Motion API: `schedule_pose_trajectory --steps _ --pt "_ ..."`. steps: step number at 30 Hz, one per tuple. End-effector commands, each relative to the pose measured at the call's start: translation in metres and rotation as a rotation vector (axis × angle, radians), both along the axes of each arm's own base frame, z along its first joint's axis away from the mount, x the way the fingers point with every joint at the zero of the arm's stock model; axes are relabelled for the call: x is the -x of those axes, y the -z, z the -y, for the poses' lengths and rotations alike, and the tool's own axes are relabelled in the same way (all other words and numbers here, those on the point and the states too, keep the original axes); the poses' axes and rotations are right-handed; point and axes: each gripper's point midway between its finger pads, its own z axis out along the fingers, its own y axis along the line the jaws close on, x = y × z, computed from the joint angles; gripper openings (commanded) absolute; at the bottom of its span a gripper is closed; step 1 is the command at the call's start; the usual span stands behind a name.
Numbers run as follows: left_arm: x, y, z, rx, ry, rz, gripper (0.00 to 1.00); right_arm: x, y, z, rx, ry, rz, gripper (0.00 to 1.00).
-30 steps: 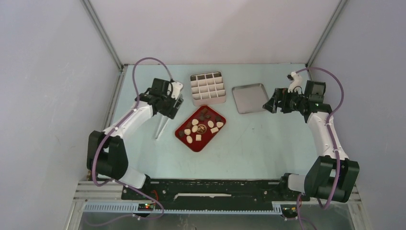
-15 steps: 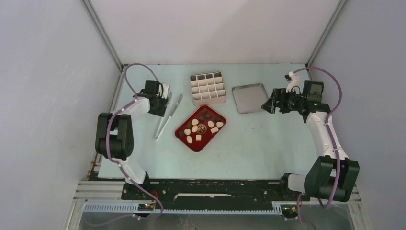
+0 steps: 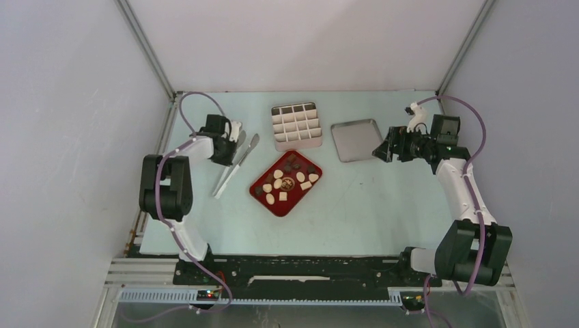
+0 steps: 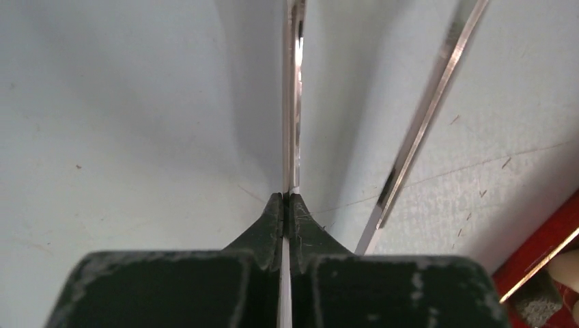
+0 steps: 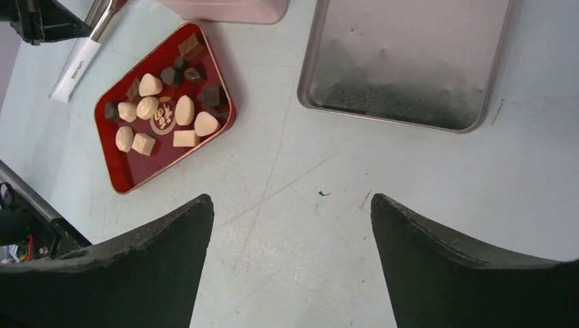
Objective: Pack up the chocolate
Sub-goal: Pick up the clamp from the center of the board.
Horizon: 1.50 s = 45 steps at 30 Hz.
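chocolate [image 3: 287, 179] on tray [image 3: 280, 209] | box [image 3: 295, 126] behind tray | pan [image 3: 355, 141] right of box | tongs [image 3: 232, 164] left

**Setting:** robotics lab, enclosed test cell.

**Evidence:**
- Plain white panel walls [image 3: 293, 41] beyond and outboard of the left gripper [image 3: 232, 145] and right gripper [image 3: 379, 152], joined by aluminium struts [image 3: 145, 46].
- Pale green table [image 3: 369, 212] beneath both.
- Left arm [image 3: 164, 188] and right arm [image 3: 464, 188] bolted to a black rail [image 3: 293, 268] behind them.
- Purple cables [image 3: 198, 93] looped above the wrists.
- Slotted cable duct [image 3: 293, 297] behind the rail.

Red tray [image 3: 281, 206] at desk [image 3: 369, 205] centre; divided box [image 3: 298, 144], silver tin tray [image 3: 355, 141] near far edge; metal tweezers [image 3: 225, 183] toward left edge.
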Motion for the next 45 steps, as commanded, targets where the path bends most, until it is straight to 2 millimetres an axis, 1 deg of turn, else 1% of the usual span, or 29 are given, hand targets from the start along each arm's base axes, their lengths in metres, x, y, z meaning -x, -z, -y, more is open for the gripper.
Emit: schedule_pose_trajectory --steps 1,3,4,6,7,8,10,12,14,17,19,21,23,25,27,32,37,39,42,45 --pt "-0.017 -0.071 0.001 -0.004 0.112 0.182 0.0 0.007 -0.014 -0.015 -0.011 -0.125 0.093 0.85" --pt "-0.012 -0.1 0.011 0.018 0.193 0.242 0.0 0.011 -0.022 -0.027 -0.015 -0.2 0.148 0.84" --pt "-0.008 -0.112 0.018 0.03 0.243 0.252 0.0 0.013 -0.027 -0.035 -0.004 -0.245 0.184 0.83" --pt "0.003 -0.136 0.041 0.049 0.371 0.267 0.0 0.019 -0.039 -0.055 0.066 -0.365 0.282 0.83" --pt "0.009 -0.145 0.054 0.047 0.435 0.269 0.0 0.027 -0.046 -0.073 0.116 -0.458 0.336 0.84" --pt "0.017 -0.15 0.066 0.038 0.505 0.27 0.0 0.034 -0.052 -0.087 0.179 -0.543 0.395 0.84" --pt "0.035 -0.156 0.097 0.01 0.67 0.279 0.0 0.043 -0.058 -0.107 0.305 -0.671 0.491 0.85" --pt "0.048 -0.156 0.121 -0.001 0.754 0.288 0.0 0.043 -0.062 -0.122 0.357 -0.74 0.517 0.84" --pt "0.057 -0.152 0.141 -0.001 0.82 0.288 0.0 0.043 -0.071 -0.138 0.347 -0.79 0.549 0.84" --pt "0.063 -0.145 0.161 0.003 0.878 0.274 0.0 0.051 -0.072 -0.158 0.321 -0.875 0.574 0.84" --pt "0.066 -0.144 0.169 0.017 0.907 0.267 0.0 0.06 -0.069 -0.169 0.309 -0.928 0.574 0.83" --pt "0.07 -0.146 0.174 0.033 0.928 0.266 0.0 0.072 -0.063 -0.175 0.298 -0.983 0.557 0.83" --pt "0.077 -0.148 0.178 0.047 0.952 0.261 0.0 0.078 -0.056 -0.18 0.292 -1.016 0.538 0.82" --pt "0.083 -0.152 0.181 0.056 0.973 0.271 0.0 0.079 -0.049 -0.184 0.304 -1.03 0.523 0.8" --pt "0.089 -0.155 0.183 0.068 0.989 0.282 0.0 0.075 -0.045 -0.187 0.314 -1.033 0.523 0.8" --pt "0.098 -0.158 0.188 0.102 1.022 0.272 0.0 0.068 -0.035 -0.196 0.305 -1.05 0.518 0.77" --pt "0.102 -0.162 0.191 0.115 1.036 0.272 0.0 0.075 -0.018 -0.211 0.288 -1.102 0.477 0.72" --pt "0.101 -0.166 0.192 0.118 1.035 0.286 0.0 0.074 -0.015 -0.217 0.264 -1.095 0.453 0.67" --pt "0.102 -0.171 0.194 0.127 1.039 0.29 0.0 0.076 -0.014 -0.224 0.207 -1.094 0.419 0.53" --pt "0.103 -0.173 0.196 0.137 1.047 0.295 0.0 0.079 -0.01 -0.227 0.174 -1.105 0.384 0.32"
